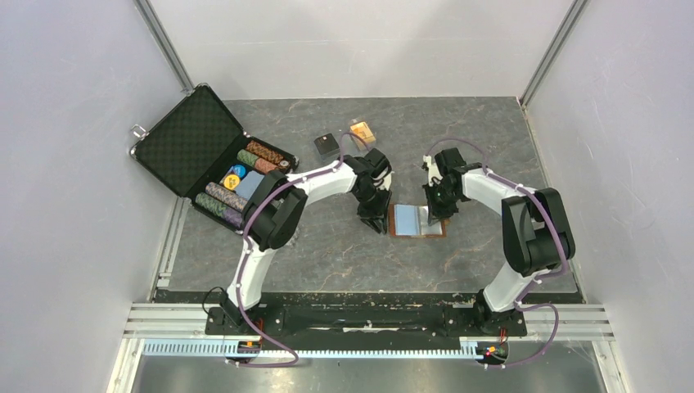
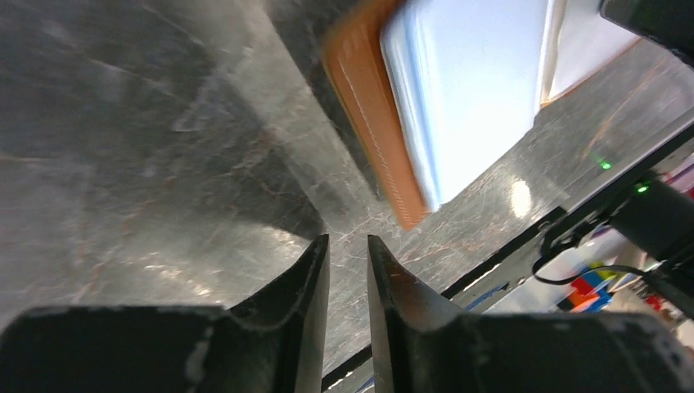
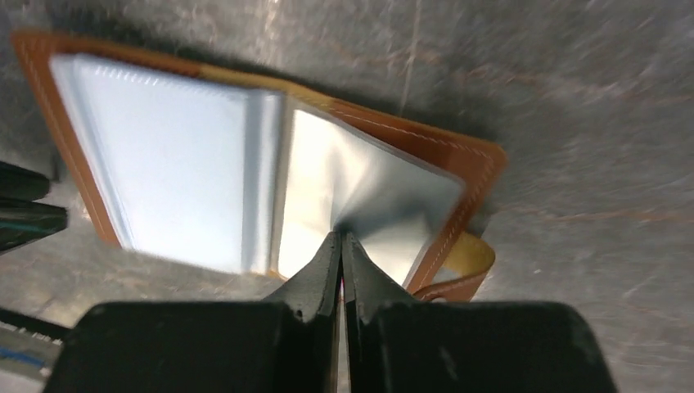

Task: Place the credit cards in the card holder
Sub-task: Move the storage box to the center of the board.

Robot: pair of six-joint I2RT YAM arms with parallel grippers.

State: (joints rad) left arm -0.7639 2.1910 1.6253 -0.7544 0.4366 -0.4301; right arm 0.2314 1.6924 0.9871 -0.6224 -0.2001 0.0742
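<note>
The card holder [image 1: 407,219] lies open on the table, brown leather outside, pale blue sleeves up. My right gripper [image 1: 434,214] is shut, its tips [image 3: 341,235] touching a clear sleeve on the card holder's [image 3: 164,164] right half, beside the snap tab [image 3: 470,262]. My left gripper [image 1: 377,223] hovers just off the holder's left edge [image 2: 385,147], jaws a little open [image 2: 348,241] with only bare table between them. A dark credit card [image 1: 327,145] and an orange one [image 1: 362,131] lie on the table behind the arms, apart from both grippers.
An open black foam-lined briefcase [image 1: 196,139] holding rows of poker chips [image 1: 245,164] stands at the back left. Aluminium rails [image 1: 368,315] run along the near edge, and white walls close in the table on three sides.
</note>
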